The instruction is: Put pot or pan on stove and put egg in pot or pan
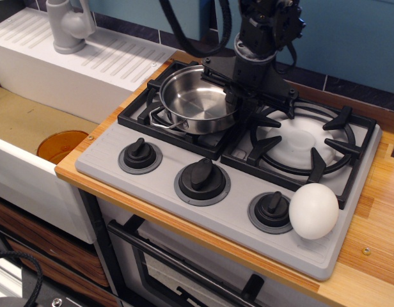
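The small shiny steel pot (194,102) sits on the left burner of the grey stove (101,157), tilted slightly, with one wire handle pointing to the front left. My black gripper (237,94) is at the pot's right rim and is shut on it. The white egg (313,211) lies on the stove's front right corner, next to the right knob (272,210). The right burner (304,142) has nothing on it.
A sink basin (24,121) with an orange drain (61,146) lies to the left, with a grey faucet (68,25) behind it. A wooden counter (376,217) runs along the stove's right side. A blue wall stands behind.
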